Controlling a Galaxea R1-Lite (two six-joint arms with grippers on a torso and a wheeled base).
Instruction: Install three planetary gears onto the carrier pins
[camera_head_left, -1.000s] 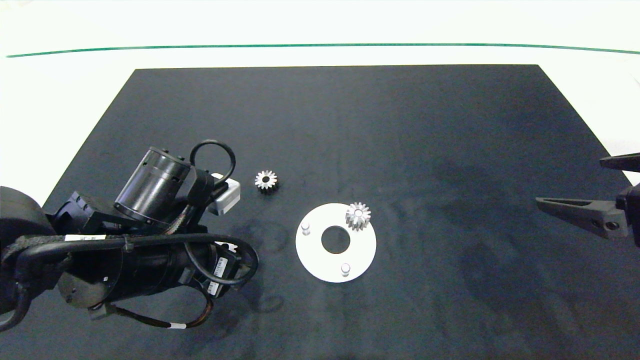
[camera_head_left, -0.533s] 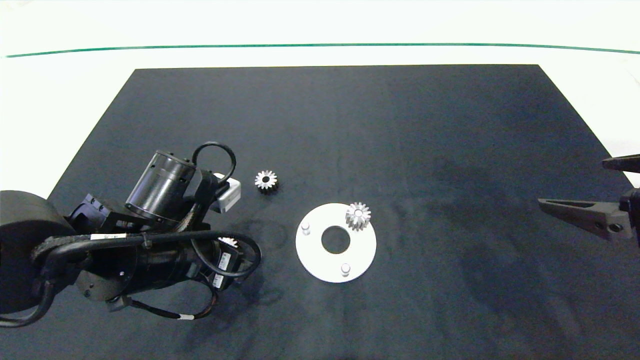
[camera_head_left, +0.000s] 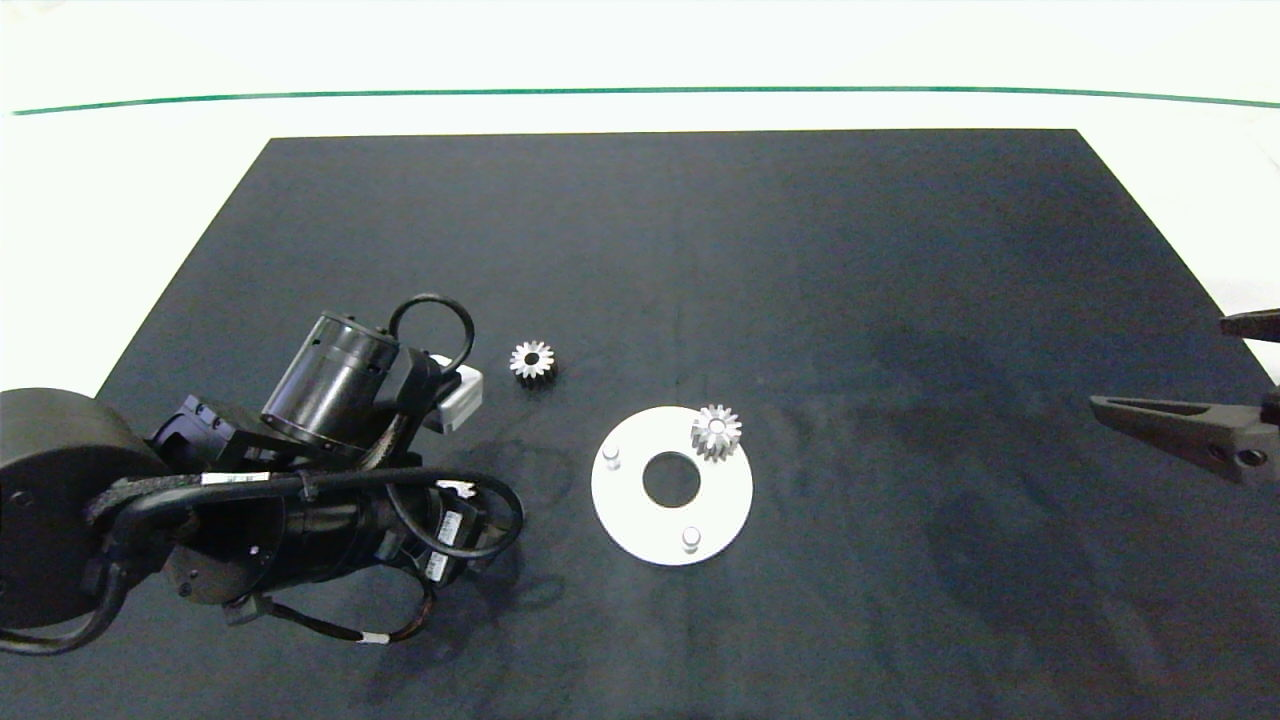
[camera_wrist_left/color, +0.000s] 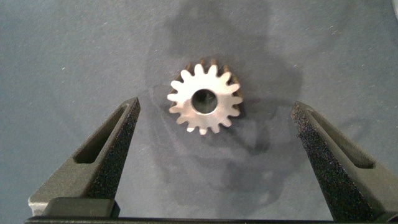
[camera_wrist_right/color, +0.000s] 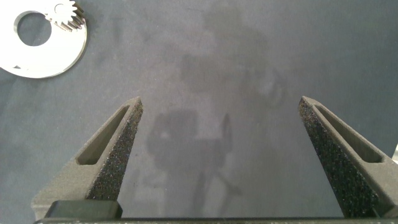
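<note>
The white disc lies mid-mat with one planetary gear seated on its far right carrier pin. The other two pins stand bare. A second gear lies flat on the mat to the disc's far left. The third gear lies flat on the mat between the fingers of my left gripper, which is open and hangs above it without touching. The left arm hides that gripper in the head view. My right gripper hovers open and empty at the right edge.
A black mat covers the table, with white table surface and a green line beyond it. The right wrist view shows the disc and its mounted gear far from that gripper.
The left arm has shifted slightly to the right over the third gear. The right gripper has drawn back a little toward the right edge. Gears and disc have not moved.
</note>
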